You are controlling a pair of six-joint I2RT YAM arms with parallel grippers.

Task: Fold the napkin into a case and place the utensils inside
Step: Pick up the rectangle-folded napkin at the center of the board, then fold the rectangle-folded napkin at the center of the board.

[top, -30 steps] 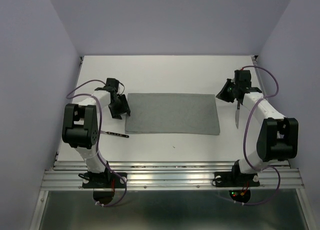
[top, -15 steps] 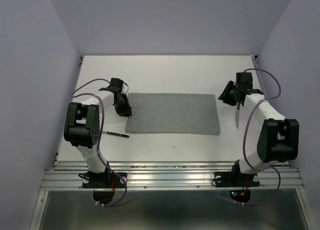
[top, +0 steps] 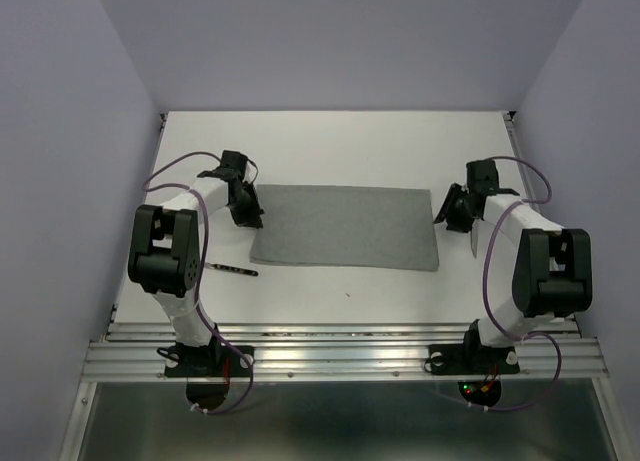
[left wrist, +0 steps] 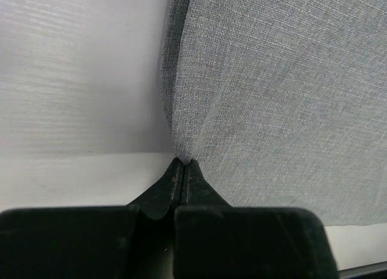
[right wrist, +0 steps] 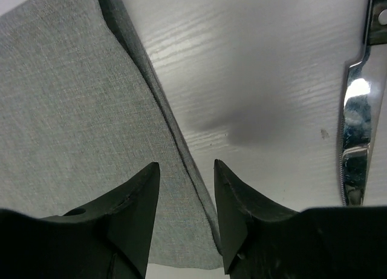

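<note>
Left gripper [left wrist: 183,164] pinches the napkin [top: 345,226]; right gripper [right wrist: 186,167], jaws spread astride its opposite edge, should clamp before both lift.

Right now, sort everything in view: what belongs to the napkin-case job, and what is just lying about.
Job: napkin; knife; dark-handled utensil; left pincer, shut on the napkin's edge; right pincer, open over the opposite edge.
Lying about: nothing else loose shows, only the white table.

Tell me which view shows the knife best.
Right wrist: the knife lies beside the open right claw, blade shiny and close. In the top view the right arm covers part of it; the left wrist shows napkin, no knife.
</note>
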